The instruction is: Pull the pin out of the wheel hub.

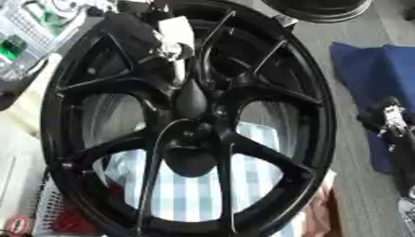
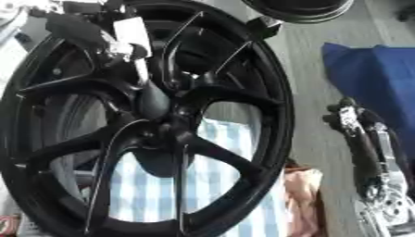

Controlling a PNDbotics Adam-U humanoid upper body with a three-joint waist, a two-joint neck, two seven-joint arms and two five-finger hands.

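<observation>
1. Left eye view: a large glossy black alloy wheel hub with thin curved spokes lies roughly flat, face up, and fills most of the picture. The left hand, black with a pale silver patch, comes in from the upper left and reaches in among the upper spokes just above the dark centre boss; whether its fingers are curled around anything cannot be told, and the pin itself cannot be made out. Through the lower openings shows a blue-and-white checked cloth.
2. Still in the left eye view, a dark blue cloth lies to the right of the wheel.
3. Right eye view: the right hand, black with silver parts, sits low at the right, apart from the wheel rim, next to the blue cloth; how its fingers stand cannot be told. A second black round rim shows at the top edge.
</observation>
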